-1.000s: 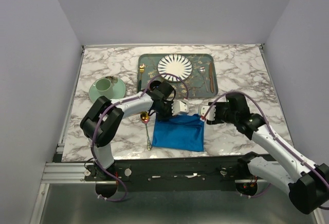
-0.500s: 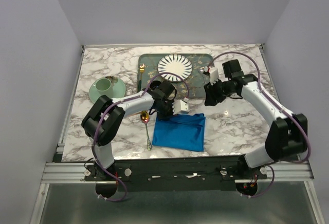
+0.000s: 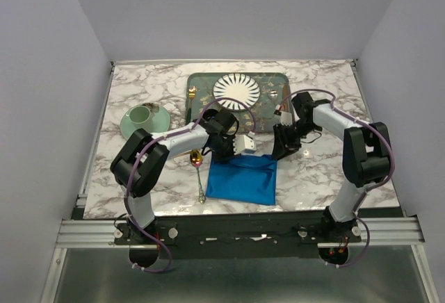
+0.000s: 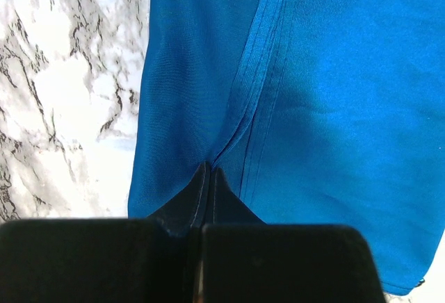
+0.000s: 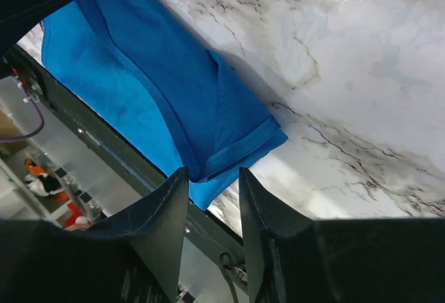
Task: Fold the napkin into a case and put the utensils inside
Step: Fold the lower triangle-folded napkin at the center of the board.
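From above, the napkin (image 3: 243,181) lies on the near side of both claws, with bare table (image 3: 320,171) to its right and the spoon (image 3: 199,171) to the left. The left claw (image 3: 243,144), its arm bent low, meets the cloth's far edge. The right claw (image 3: 283,149), its arm doubled back, stands at the far right corner.

Left wrist: the claw (image 4: 207,172) is pressed together, pinching a napkin ridge.

Right wrist: the claw (image 5: 212,172) is slightly spread and holds nothing, with the cloth's corner just beyond it.

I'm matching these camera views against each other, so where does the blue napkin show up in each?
Top external: napkin at the near edge of the marble tabletop, centre.
Left wrist: napkin fills centre and right.
Right wrist: napkin upper left, running down to centre.
Shared landmark: the marble tabletop bordering it.
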Tool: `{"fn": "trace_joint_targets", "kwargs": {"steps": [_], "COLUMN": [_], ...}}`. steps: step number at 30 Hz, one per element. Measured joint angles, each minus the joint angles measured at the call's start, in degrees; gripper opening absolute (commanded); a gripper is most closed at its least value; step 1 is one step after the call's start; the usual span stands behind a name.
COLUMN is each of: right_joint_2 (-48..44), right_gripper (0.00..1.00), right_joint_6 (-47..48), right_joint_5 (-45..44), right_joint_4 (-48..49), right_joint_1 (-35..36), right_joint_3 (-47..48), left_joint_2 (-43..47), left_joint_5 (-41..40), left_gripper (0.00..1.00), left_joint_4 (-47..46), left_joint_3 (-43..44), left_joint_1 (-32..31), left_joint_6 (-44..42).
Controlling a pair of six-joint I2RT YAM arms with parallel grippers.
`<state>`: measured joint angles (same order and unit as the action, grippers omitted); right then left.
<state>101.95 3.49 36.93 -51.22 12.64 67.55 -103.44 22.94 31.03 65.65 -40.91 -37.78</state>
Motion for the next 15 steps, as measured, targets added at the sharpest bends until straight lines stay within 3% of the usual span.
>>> {"fn": "trace_joint_targets", "kwargs": {"steps": [6,10,15], "right_joint_2": [3.8,6.4,9.1], "right_gripper": [0.25,0.02,0.01], "right_joint_6": [-0.8,-0.9,-1.0], "right_joint_5": [0.3,0.3,-0.7], "right_joint_4": [-0.4,-0.5,-0.6], "right_joint_1": [0.2,0.2,0.2], "right_joint_3": [-0.8,-0.8,-0.3], "left_joint_2": [-0.4,-0.8,-1.6], "left_joint_5": [0.0,0.0,0.0], "left_gripper": [0.00,0.00,0.00], "left_joint_4": [0.9,1.5,2.0], "left_joint_3": [0.7,1.3,2.3], "left_joint_1": [0.0,0.0,0.0], "left_joint_6": [1.4,2.0,3.0]}}
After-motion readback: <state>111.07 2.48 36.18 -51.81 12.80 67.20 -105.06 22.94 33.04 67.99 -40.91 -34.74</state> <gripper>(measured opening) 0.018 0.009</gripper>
